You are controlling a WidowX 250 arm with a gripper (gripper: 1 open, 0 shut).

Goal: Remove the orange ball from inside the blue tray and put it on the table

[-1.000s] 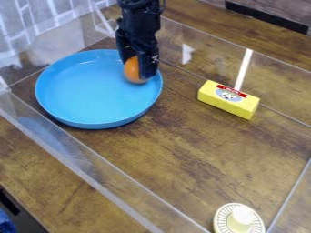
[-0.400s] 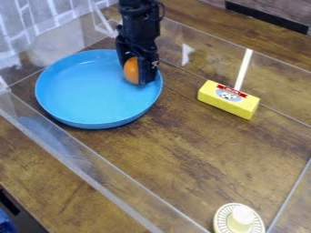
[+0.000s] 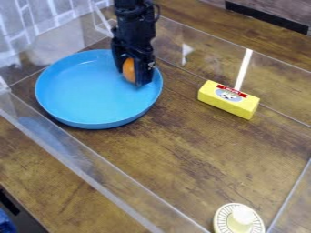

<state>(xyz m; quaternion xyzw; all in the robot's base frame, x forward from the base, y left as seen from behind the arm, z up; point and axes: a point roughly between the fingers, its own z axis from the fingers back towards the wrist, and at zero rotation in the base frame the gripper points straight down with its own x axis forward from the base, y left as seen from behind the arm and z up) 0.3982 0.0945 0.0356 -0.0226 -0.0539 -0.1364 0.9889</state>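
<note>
Seen from above and at an angle: dark brown wood-grain table [image 3: 170, 155] with clear acrylic panels [image 3: 73, 159] standing along its edges.

Toward the far left corner of the table, resting flat: large round shallow blue tray [image 3: 85, 96] with a raised rim. Inside the tray, at its far right side close to the rim: small glossy orange ball [image 3: 127, 67], only partly visible between dark metal parts.

Coming down from the top edge of the view, directly over the ball: black robot arm ending in a gripper [image 3: 131, 69] pointing straight down. Jaws closed in, one on either side of the ball, fingertips lowered to about the ball's level inside the tray. Cannot tell whether either finger touches the ball. Ball resting in the tray, not lifted.

To the right of the tray, well apart from it, near the right edge of the table: yellow rectangular block [image 3: 228, 98] lying flat, with a small printed label on its top face. Just behind the block: thin pale upright strip [image 3: 245, 65], looking like part of an acrylic panel edge.

At the near edge of the table, toward the right corner, partly cut off by the bottom of the view: small round cream lid [image 3: 239, 218].

Beyond the far left edge of the table: pale tiled or meshed surface, blurred.
</note>
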